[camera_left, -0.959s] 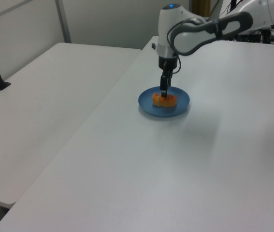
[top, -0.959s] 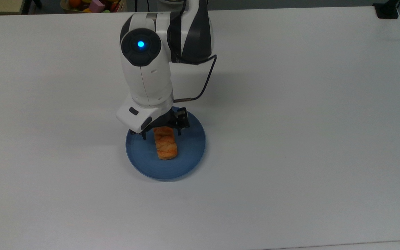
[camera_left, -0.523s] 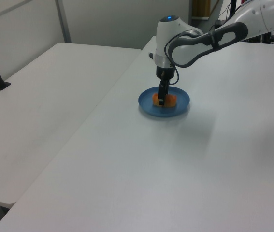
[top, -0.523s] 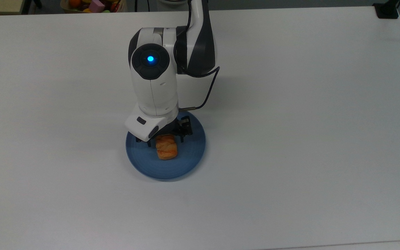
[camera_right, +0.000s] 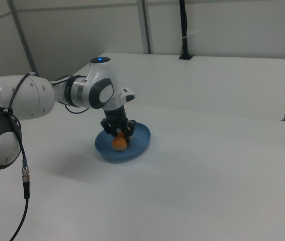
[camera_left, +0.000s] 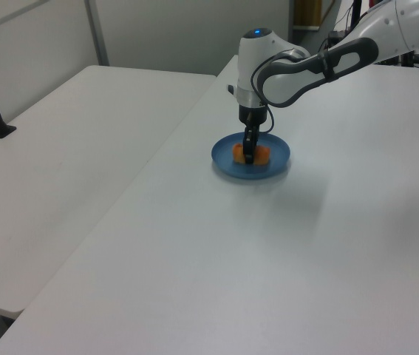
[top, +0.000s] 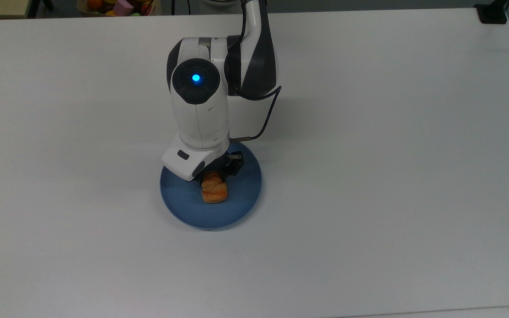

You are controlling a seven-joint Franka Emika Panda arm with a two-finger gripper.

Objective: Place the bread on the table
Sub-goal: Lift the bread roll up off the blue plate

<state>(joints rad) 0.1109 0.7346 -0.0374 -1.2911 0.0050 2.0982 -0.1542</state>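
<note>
A: Largest first. Where does everything sit?

B: White table (top: 391,176) spreading wide beyond the fingers (top: 233,167) on every side. Blue plate (top: 245,194) directly beneath the fingertips, flat on the tabletop. Bread (top: 214,192) between the fingers, resting on the plate, with its far end hidden under the hand and its near end poking out past the fingertips toward the top view's bottom.

A: And the gripper (top: 214,176)?

B: Pointing straight down, one finger pressed against each long flank of the bread. Grasping it, judging by how the sides look pinched in at the contact. Not yet lifted off the plate.

A: Handling?

B: Probably light and soft, with a braided crust that likely dents or flakes under pressure. Probably not slippery, given the ridged surface. Best held across the narrow width, as here, with only enough squeeze to carry it. Grip sits near the middle rather than toward one end, so neither end should sag or swing much on the lift.

A: Set-down?

B: Any bare tabletop out past the plate rim beside the fingers. Low release, so no drop or roll.
</note>
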